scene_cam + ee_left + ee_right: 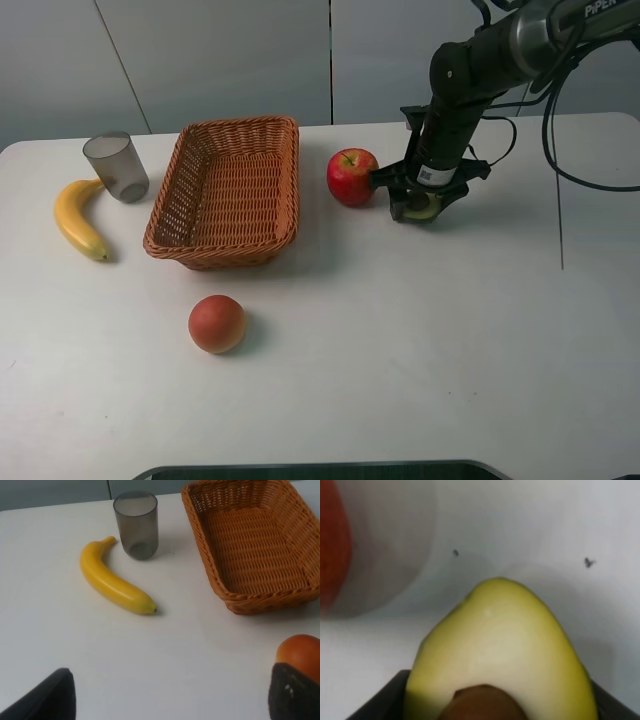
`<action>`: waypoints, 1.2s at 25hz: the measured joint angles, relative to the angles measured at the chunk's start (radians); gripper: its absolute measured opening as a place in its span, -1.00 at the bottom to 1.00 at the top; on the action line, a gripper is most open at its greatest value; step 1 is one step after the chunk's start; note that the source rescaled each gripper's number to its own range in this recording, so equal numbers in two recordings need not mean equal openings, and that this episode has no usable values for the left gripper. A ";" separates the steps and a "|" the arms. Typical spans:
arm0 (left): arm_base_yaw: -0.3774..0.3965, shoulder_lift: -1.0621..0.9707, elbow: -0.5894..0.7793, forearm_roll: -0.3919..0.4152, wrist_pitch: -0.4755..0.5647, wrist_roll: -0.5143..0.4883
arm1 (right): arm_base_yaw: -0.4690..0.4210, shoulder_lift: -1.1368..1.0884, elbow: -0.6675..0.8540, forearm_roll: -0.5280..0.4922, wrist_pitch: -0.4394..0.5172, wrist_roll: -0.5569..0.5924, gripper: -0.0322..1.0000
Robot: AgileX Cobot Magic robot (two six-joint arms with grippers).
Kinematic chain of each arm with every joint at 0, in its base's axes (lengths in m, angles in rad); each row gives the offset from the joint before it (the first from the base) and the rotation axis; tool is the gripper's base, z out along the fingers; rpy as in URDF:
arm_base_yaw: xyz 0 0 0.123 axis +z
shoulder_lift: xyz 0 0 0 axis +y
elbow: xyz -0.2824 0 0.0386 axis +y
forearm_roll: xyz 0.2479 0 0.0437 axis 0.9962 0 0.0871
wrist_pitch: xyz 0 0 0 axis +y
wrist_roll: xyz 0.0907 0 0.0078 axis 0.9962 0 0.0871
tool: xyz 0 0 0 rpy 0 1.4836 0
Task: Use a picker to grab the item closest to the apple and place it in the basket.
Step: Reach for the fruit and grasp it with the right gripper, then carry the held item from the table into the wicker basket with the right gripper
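Observation:
A red apple (352,176) sits on the white table just right of the empty wicker basket (240,124). Right beside the apple lies an avocado half (422,208), pale green flesh with a brown pit (500,645). My right gripper (418,200) stands low over it, its dark fingers (395,692) pressed against both sides of the avocado, which still rests on the table. The apple's edge (332,545) shows in the right wrist view. My left gripper (170,700) is open and empty, hovering near the table's front left, out of the exterior high view.
A banana (78,216) and a grey cup (116,167) lie left of the basket. An orange-red round fruit (217,323) sits in front of the basket. The right arm's cables hang at the right.

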 joint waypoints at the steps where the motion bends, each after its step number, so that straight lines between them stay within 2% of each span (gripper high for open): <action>1: 0.000 0.000 0.000 0.000 0.000 0.000 | 0.000 0.000 0.000 -0.002 0.000 0.008 -0.87; 19: 0.000 0.000 0.000 0.000 0.000 -0.001 | 0.004 0.000 -0.001 -0.013 0.011 0.031 -0.87; 25: 0.000 0.000 0.000 0.000 0.000 -0.001 | 0.006 -0.030 -0.019 -0.065 0.140 0.020 -0.87; 30: 0.000 0.000 0.000 0.000 0.000 -0.001 | 0.033 -0.161 -0.021 -0.094 0.211 0.020 -0.87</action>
